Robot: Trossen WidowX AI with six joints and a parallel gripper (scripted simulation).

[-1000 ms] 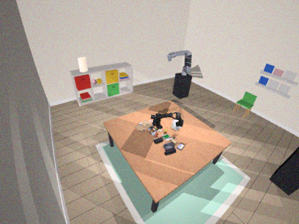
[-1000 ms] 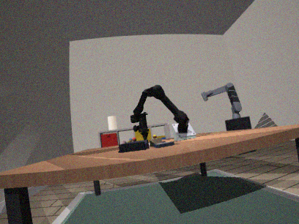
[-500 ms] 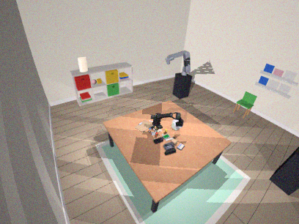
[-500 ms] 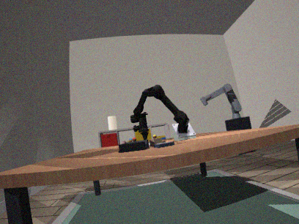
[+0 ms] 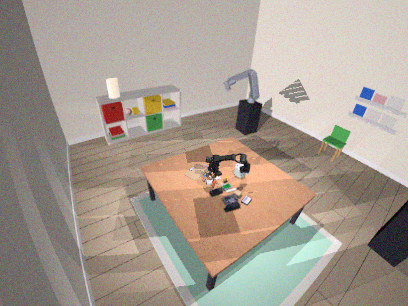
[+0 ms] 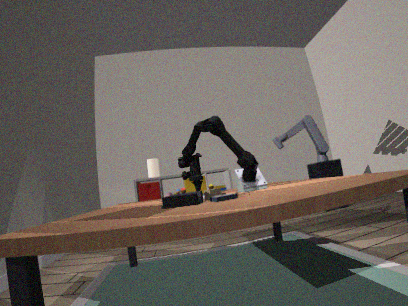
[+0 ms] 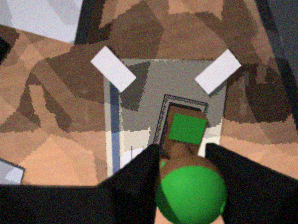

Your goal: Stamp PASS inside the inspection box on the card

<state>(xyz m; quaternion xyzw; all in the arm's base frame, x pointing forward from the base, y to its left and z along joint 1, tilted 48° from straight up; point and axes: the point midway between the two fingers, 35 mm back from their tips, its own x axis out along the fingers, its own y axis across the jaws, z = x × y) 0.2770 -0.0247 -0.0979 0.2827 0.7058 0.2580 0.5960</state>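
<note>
My gripper [image 5: 245, 170] [image 6: 249, 180] [image 7: 181, 151] is shut on the stamp, which has a round green knob, a brown wooden body and a green square label. In the wrist view the stamp [image 7: 187, 128] stands over the inspection box [image 7: 162, 115], a dark double outline on the card. The box's left and top lines show; the stamp and fingers hide much of the rest. Whether the stamp touches the card cannot be told. The card [image 7: 170, 75] is grey in shadow, with a blue stripe on its left and white strips across its two far corners. I cannot make out any print.
In the wrist view a pale panel [image 7: 40, 15] is at upper left, a dark object [image 7: 287, 35] at upper right and a pale blue-edged object [image 7: 9, 172] at lower left. The top view shows dark items [image 5: 231, 201] and small clutter on the wooden table [image 5: 265, 215].
</note>
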